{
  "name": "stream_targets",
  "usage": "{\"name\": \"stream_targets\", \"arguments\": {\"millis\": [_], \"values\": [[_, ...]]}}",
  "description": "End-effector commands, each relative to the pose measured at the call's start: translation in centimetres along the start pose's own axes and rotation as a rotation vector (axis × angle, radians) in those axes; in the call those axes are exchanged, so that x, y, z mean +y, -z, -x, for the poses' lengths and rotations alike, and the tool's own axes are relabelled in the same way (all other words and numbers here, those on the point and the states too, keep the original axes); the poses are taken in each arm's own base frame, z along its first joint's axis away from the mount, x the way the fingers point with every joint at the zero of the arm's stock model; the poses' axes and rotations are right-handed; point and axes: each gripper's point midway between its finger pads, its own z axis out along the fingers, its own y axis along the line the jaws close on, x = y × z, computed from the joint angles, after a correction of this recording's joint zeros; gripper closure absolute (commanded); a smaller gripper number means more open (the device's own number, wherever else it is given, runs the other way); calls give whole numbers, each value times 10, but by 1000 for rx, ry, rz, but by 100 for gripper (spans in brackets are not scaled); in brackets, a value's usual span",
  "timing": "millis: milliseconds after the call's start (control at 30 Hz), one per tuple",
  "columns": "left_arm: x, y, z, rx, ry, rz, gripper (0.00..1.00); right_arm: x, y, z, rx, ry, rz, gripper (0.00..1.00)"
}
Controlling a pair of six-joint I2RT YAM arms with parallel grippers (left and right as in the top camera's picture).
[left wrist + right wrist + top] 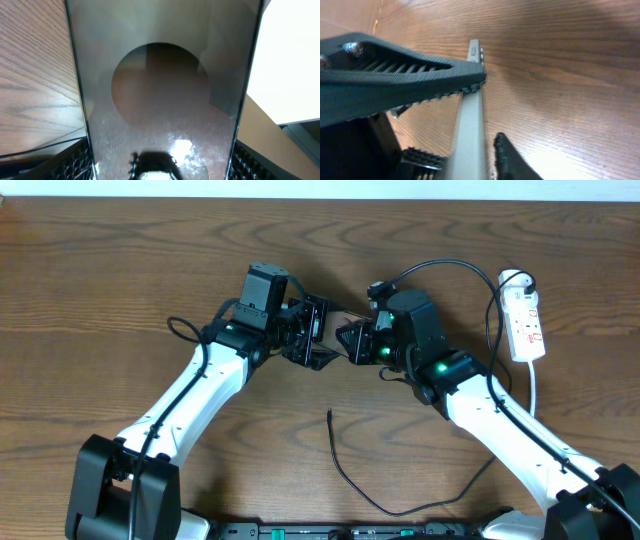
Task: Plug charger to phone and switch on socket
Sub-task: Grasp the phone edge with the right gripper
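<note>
Phone (160, 75) at mid bench (100, 280), clamped by L claw (312, 338) and R claw (352, 340); charger (331, 430) tip loose on bench, not plugged in, socket (527, 320) switch prob still to do, so task barely begun.

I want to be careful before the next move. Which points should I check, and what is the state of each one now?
1. Phone sits between the fingers of the left hand: ok.
2. Right hand grips the phone's edge firmly: cannot tell; one finger touches it.
3. Charger tip is held by a hand: not ok; it lies loose on the table.
4. Charger tip is in the phone: not ok.
5. Black plug sits in the socket: looks ok.
6. Socket is switched on: cannot tell.
</note>
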Motion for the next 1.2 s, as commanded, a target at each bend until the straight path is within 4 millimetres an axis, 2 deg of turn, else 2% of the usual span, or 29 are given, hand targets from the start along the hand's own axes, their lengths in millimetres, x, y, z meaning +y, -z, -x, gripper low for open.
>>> {"name": "stream_targets", "arguments": {"millis": [0, 100, 133, 167, 200, 233, 267, 300, 400, 600, 667, 733, 867, 967, 1167], "values": [[-15, 8, -10, 7, -28, -42, 93, 3, -2, 0, 1, 9, 1, 99], [-15, 8, -10, 7, -28, -42, 91, 3, -2, 0, 2, 9, -1, 99], [-15, 8, -10, 6, -28, -42, 83, 3, -2, 0, 2, 9, -1, 99], [-15, 8, -9, 5, -28, -43, 70, 3, -2, 0, 2, 9, -1, 99], [-16, 8, -9, 2, -28, -43, 50, 3, -2, 0, 2, 9, -1, 99], [-16, 8, -8, 0, -28, -44, 22, 3, -2, 0, 2, 9, -1, 99], [-16, 8, -8, 0, -28, -44, 11, 3, -2, 0, 2, 8, -1, 99], [-16, 8, -8, 0, -33, -44, 7, 2, -2, 1, 0, 7, -3, 99], [-16, 8, -10, 9, -60, -43, 7, -8, 1, 9, -22, -8, -24, 99], [-21, 14, -27, 127, -101, -59, 6, -48, 16, 40, -101, -105, -93, 99], [-21, 17, -31, 170, -106, -57, 6, -63, 22, 49, -130, -188, -112, 99], [-22, 20, -30, 180, -127, -63, 6, -73, 27, 55, -157, -362, -112, 99], [-28, 28, -15, 151, -175, -92, 6, -62, 26, 53, -136, -658, -37, 99], [-37, 40, 13, 67, -207, -133, 6, -43, 25, 50, -72, -855, 63, 99], [-48, 59, 51, -51, -195, -181, 6, -24, 21, 42, 2, -1095, 111, 99]]}}
